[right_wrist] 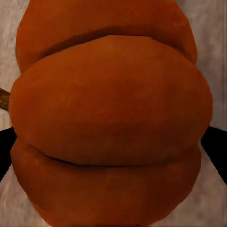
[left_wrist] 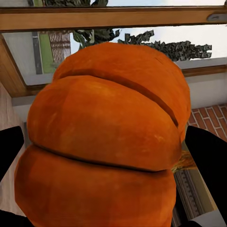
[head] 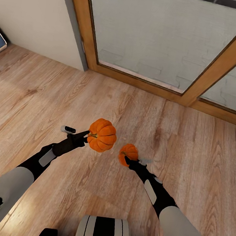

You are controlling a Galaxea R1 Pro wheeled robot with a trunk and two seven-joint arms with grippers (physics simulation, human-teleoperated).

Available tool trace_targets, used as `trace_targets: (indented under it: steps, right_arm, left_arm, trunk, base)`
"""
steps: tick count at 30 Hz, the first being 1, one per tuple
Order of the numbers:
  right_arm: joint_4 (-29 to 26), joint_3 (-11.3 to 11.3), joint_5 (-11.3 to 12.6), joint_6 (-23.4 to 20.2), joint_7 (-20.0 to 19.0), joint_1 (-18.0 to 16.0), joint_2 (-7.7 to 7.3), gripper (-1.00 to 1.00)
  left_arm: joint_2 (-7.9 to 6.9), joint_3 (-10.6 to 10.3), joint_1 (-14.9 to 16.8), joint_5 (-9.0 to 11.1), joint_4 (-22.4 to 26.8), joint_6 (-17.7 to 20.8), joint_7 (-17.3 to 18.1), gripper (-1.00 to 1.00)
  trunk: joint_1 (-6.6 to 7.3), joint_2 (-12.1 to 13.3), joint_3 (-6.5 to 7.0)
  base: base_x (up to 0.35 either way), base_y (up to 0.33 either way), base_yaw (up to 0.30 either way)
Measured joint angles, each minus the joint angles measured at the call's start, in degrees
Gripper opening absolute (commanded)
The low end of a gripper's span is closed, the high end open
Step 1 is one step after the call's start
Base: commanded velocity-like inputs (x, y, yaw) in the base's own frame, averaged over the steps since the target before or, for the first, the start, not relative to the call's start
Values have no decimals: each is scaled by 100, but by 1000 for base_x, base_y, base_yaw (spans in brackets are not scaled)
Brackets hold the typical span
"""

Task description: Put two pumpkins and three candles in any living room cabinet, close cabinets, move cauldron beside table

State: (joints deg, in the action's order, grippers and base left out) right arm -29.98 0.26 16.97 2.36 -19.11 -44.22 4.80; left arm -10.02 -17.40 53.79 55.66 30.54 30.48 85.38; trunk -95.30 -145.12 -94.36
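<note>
At the far left, a pale plaster wall (head: 38,16) met a floor (head: 44,87) of warm, grained wooden planks. The left gripper (head: 85,136), matt black at the end of a grey-and-white arm, was clamped on a pumpkin (head: 102,135), its jaws closed against the ribbed sides; the fruit hung in the air above the planks, lying on its side with the short brownish stem turned toward the wrist. In the left wrist view that same pumpkin (left_wrist: 106,137) bulged in fat, smooth orange lobes divided by deep grooves, with black fingers (left_wrist: 210,156) pressed at either flank.

Just to its right and slightly lower, the right gripper (head: 130,161) held the second pumpkin (head: 128,154), jaws shut on it likewise, well clear of the floor. Up close in the right wrist view, its rounded segments (right_wrist: 111,118) looked duller, a woody stem stub poking out at one edge.

Behind both ran a glazed door (head: 164,39) in a honey-coloured timber frame, with pale brick paving beyond the glass.
</note>
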Motion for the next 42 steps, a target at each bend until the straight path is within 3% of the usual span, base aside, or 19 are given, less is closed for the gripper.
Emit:
trace_targets:
  steps: [3, 8, 14, 17, 21, 26, 27, 28, 31, 34, 42]
  right_arm:
    - [-28, -116, 6, -23, -10, 0, -15, -100]
    - [-126, -703, 13, -74, -320, 0, -72, -100]
    - [-161, -833, 6, -231, -404, 1, -164, -100]
    - [-182, -1099, 3, -623, -481, 1, -208, -100]
    - [-191, -1656, -3, -1370, -1150, 0, -324, -100]
    - [-198, -1817, 26, -1849, -1680, -5, -457, -100]
    - [-205, -2103, 39, -1919, -2004, -8, -475, -100]
    - [-221, -2199, 39, -1943, -2067, -9, -481, -100]
    - [-343, -2309, 17, -2087, -2143, -9, -504, -100]
    - [-499, -2352, 1, -2547, -2168, -8, -549, -100]
    - [-779, -2350, 17, -2658, -2187, -7, -592, -100]
  left_arm:
    - [-8, 15, 0, 2, -3, 4, 0, -100]
    - [-98, 60, 0, 13, 5, 6, 5, -100]
    - [-105, 60, 0, 15, 3, 6, 9, -100]
    - [-106, 61, 0, 15, 4, 5, 9, -100]
    - [-98, 61, 0, 15, 5, 6, 9, -100]
    - [-97, 60, 0, 14, 4, 6, 9, -100]
    - [-104, 60, 0, 12, 4, 6, 8, -100]
    - [-105, 61, 0, 14, 5, 6, 9, -100]
    - [-105, 60, 0, 12, 2, 5, 9, -100]
    - [-93, 59, 0, 6, 4, 6, 3, -100]
    - [-91, 60, 0, -3, 4, -1, 1, -100]
  trunk:
    - [0, 0, 0]
    - [0, 0, 0]
    - [0, 0, 0]
    - [0, 0, 0]
    - [0, 0, 0]
    - [0, 0, 0]
    - [0, 0, 0]
    - [0, 0, 0]
    - [0, 0, 0]
    - [0, 0, 0]
    - [0, 0, 0]
  base:
    - [0, 0, 0]
    - [0, 0, 0]
    - [0, 0, 0]
    - [0, 0, 0]
    - [0, 0, 0]
    - [0, 0, 0]
    - [0, 0, 0]
    - [0, 0, 0]
    - [0, 0, 0]
    - [0, 0, 0]
    - [0, 0, 0]
